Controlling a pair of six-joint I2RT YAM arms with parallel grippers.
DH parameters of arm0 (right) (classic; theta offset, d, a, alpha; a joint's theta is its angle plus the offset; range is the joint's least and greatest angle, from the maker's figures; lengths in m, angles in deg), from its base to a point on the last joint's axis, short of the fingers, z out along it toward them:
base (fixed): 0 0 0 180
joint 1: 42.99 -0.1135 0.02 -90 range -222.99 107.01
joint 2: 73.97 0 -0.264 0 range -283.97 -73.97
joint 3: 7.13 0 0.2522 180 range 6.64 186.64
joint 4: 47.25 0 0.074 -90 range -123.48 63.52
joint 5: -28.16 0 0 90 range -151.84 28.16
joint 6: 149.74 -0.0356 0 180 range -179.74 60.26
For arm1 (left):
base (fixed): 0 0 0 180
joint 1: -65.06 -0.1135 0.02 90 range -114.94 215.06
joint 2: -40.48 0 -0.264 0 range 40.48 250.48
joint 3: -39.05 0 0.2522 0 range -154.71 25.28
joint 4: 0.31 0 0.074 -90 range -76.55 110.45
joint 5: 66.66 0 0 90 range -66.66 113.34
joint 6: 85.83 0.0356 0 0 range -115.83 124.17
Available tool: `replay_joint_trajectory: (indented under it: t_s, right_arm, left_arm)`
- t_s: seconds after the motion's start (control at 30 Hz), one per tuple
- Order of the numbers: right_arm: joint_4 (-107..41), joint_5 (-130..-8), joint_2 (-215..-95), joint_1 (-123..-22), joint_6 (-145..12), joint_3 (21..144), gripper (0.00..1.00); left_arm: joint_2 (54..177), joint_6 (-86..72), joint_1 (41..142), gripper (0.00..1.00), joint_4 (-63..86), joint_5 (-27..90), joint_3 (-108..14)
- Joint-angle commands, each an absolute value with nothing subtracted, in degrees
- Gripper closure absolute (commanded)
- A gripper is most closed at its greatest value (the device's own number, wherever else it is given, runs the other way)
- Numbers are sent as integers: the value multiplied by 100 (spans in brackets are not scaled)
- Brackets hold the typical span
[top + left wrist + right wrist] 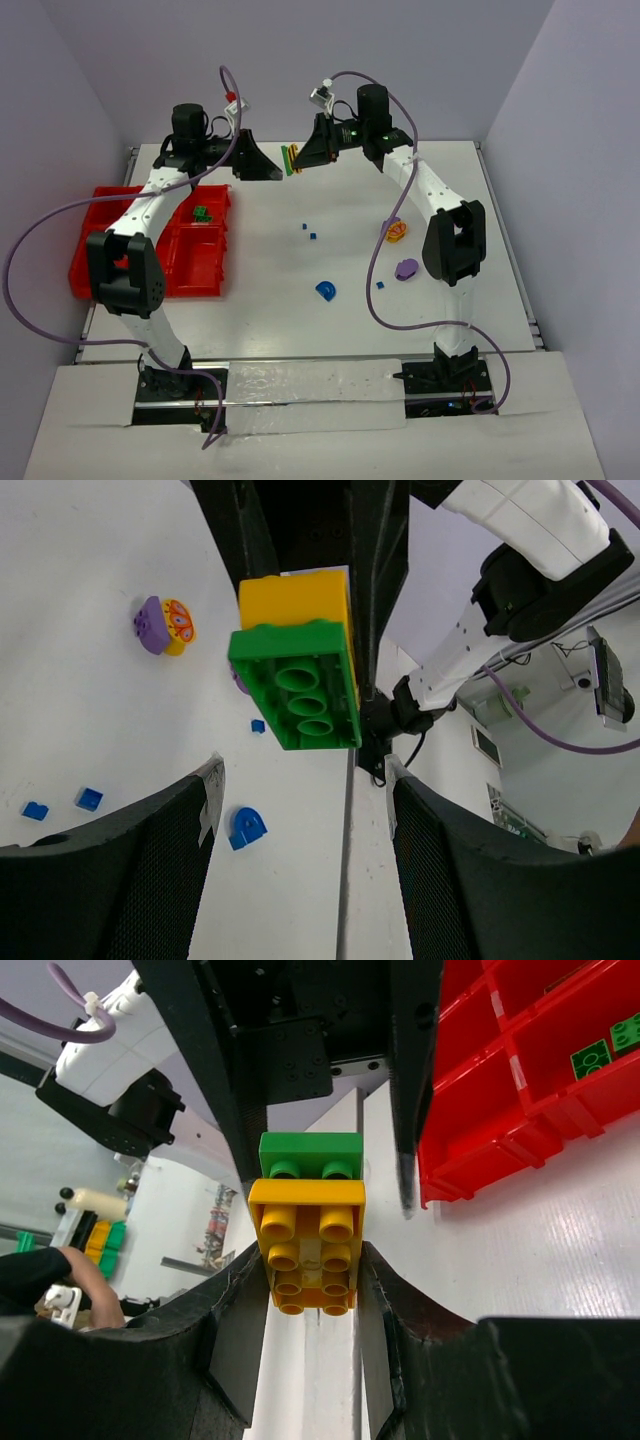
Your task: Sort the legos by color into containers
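- We are seeing a yellow brick (305,1245) and a green brick (310,1153) hanging joined in the air.
- We are finding the red bins (200,262) sitting at the left, holding green legos (204,213).
- We are spotting a blue arch (325,291), a purple piece (406,268), an orange piece (396,232) and tiny blue bits (304,227) lying loose, apart from the bins.

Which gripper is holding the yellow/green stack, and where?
The right gripper clamps the yellow brick by its two long sides. The green brick joined to it is ungripped; the left gripper stands open, not touching it.
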State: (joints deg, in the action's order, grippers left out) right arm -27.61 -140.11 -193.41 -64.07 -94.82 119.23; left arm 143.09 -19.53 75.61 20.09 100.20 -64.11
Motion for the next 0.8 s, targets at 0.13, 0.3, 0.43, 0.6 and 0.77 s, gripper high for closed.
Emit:
replay_joint_trajectory:
  t_s: [0.13, 0.3, 0.43, 0.6, 0.77]
  right_arm:
    - [-2359, -13923, -19218, -6443, -8980, 12129, 100]
    - [-2281, -13953, -19162, -6487, -8892, 12112, 100]
    - [-2206, -13954, -19138, -6487, -8823, 12091, 100]
    - [-2194, -13976, -19139, -6502, -8822, 12113, 100]
    - [-2197, -13997, -19134, -6522, -8813, 12116, 100]
  left_arm:
    - [14160, -2512, 7627, 28, 1220, 10283, -6520]
    - [14282, -2477, 7680, 28, 1235, 9982, -6646]
    - [14377, -2298, 7693, 28, 1531, 9787, -6782]
    - [14457, -2296, 7719, 29, 1547, 9653, -6881]
    - [14524, -2348, 7763, 29, 1504, 9559, -6946]
